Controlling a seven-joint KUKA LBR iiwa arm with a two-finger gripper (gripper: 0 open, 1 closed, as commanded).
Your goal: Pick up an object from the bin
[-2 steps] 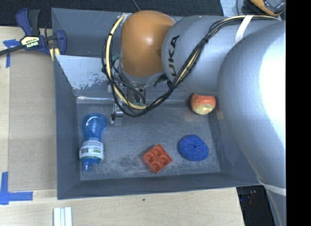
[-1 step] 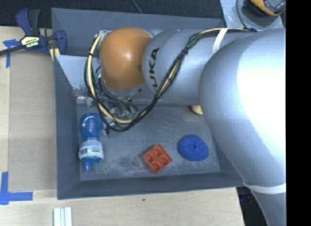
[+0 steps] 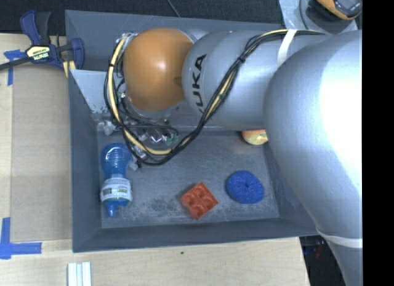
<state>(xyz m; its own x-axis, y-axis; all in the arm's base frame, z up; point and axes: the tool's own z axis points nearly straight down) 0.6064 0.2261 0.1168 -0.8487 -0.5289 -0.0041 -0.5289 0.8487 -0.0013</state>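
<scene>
The thick silver arm [image 3: 289,88] comes in from the right and lies nearly level across the far half of the grey metal bin [image 3: 83,174], bending down at the wrist, which is capped by a smooth orange dome-shaped cover [image 3: 154,69]. Yellow and black cables [image 3: 154,149] run along the arm, loop round the dome and hang in a slack bow beneath it. The gripper [image 3: 148,132] shows as dark hardware under the dome, low over the far left part of the bin floor. The cover and cables hide it, so I cannot tell whether it is open or closed, or whether it has anything in it. On the arm's casing, just behind the dome, the black letters "UKA" can be read, with the start of the word turned out of sight. Nearest the gripper, just on its near side and a little further from the arm, lies a clear blue plastic bottle [image 3: 116,183] on its side, its upper end just beside the hanging cables. It has a white label round its lower part, with print too small to read. Further off, toward the arm's side and along the near wall, lie a red studded building block [image 3: 198,200] and a round, fuzzy blue ball [image 3: 245,187]. A small yellowish, pink-tinged object [image 3: 254,136] lies at the arm's underside, partly hidden.
</scene>
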